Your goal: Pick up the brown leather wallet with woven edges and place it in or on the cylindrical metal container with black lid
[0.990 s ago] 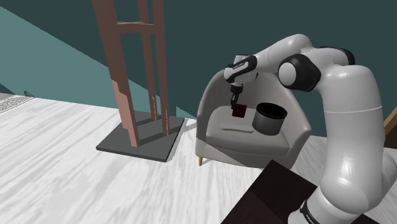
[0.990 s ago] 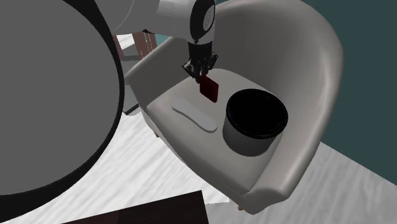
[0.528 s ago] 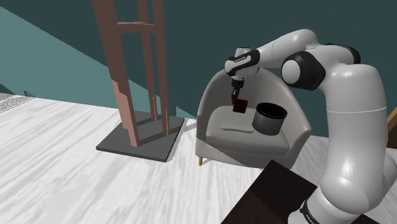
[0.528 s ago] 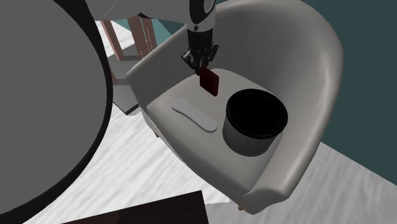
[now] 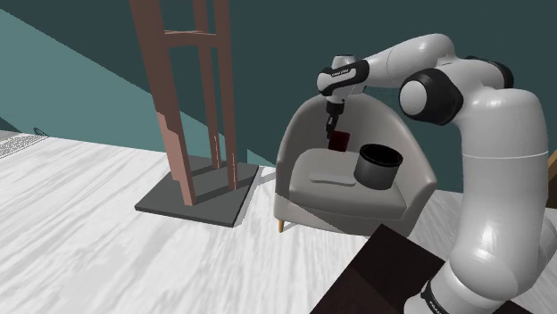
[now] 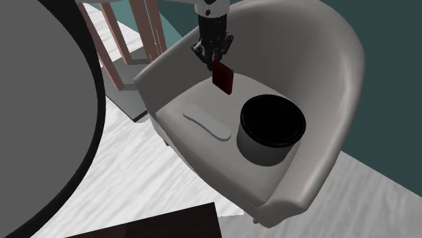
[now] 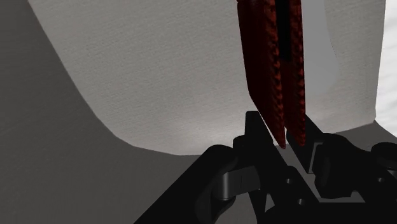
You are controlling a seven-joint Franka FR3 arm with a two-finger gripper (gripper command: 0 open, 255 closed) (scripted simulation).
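1. While clamped on the top edge of one dark red wallet (image 6: pixel 223 78), the gripper (image 6: pixel 215 59) holds it clear above one armchair (image 6: pixel 324 67) seat.
2. We count one black-rimmed container (image 6: pixel 260 150), standing on that seat near the wallet.

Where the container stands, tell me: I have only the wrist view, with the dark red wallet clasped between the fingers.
Observer: The container stands on the armchair seat, to the second exterior view's lower right of the wallet.
Operator: Report whether the wallet is off the seat.
Observer: It looks so. In the shoulder view it hangs from the gripper above the cushion, against the chair's back.
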